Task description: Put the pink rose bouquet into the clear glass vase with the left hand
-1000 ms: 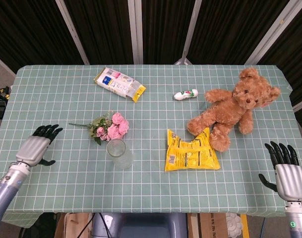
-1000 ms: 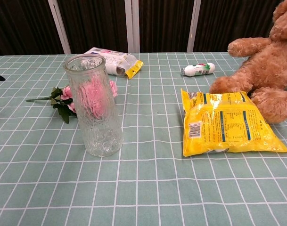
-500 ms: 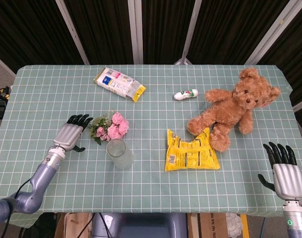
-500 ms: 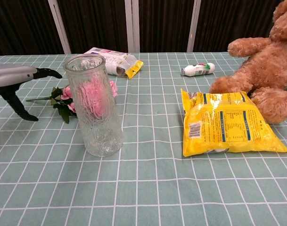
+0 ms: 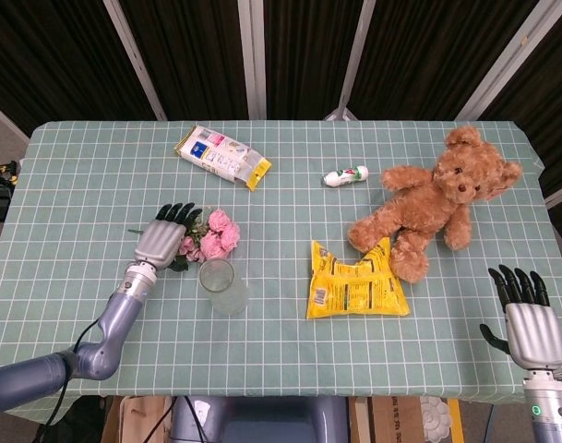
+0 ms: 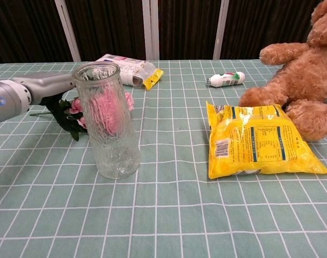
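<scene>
The pink rose bouquet (image 5: 213, 235) lies flat on the green checked cloth, left of centre, its blooms just behind the clear glass vase (image 5: 221, 285). The vase stands upright and holds nothing. In the chest view the vase (image 6: 107, 119) is in front, with the bouquet (image 6: 77, 115) showing behind and through the glass. My left hand (image 5: 164, 237) hovers over the bouquet's stem and leaves, fingers spread and pointing away from me, holding nothing. In the chest view its silver back shows; the vase hides the fingertips. My right hand (image 5: 526, 317) hovers open at the table's near right corner.
A yellow snack bag (image 5: 353, 281) lies right of the vase. A brown teddy bear (image 5: 435, 197) sprawls at the right. A white-and-yellow packet (image 5: 221, 155) and a small white bottle (image 5: 345, 175) lie near the far edge.
My left hand has swept rightward from the table's left edge to above the bouquet's stem. The bouquet and vase have not moved. My right hand stays where it was.
</scene>
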